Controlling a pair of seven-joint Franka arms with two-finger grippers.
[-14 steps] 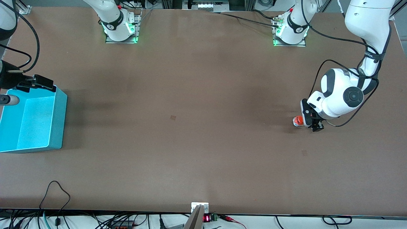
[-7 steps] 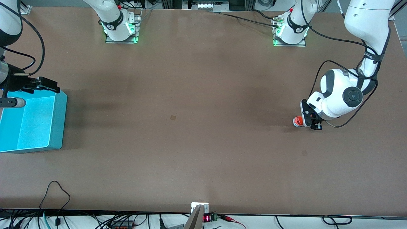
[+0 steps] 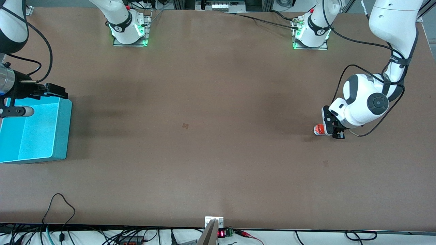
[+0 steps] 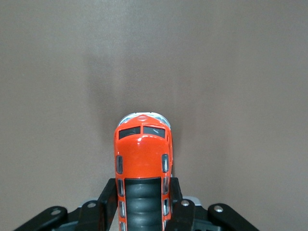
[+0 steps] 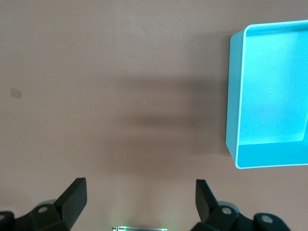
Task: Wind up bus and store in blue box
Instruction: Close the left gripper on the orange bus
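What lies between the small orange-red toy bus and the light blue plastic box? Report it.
Bare brown table only, per the front view, from the orange-red toy bus to the light blue plastic box.

Brown table [image 3: 218,153] carries bus [image 3: 318,129] (orange-red), blue box [image 3: 63,136].

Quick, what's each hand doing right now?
Left hand: shut on the bus, on the table.
Right hand: open, empty, by the blue box.

So my left gripper [image 3: 335,133] has clamped down on the small orange-red toy bus with the black roof [image 4: 142,166] now, jaws were wide apart a second ago. My right gripper [image 3: 56,90] has also drifted along the light blue open-topped plastic box's [image 3: 63,131] edge toward the table's middle.
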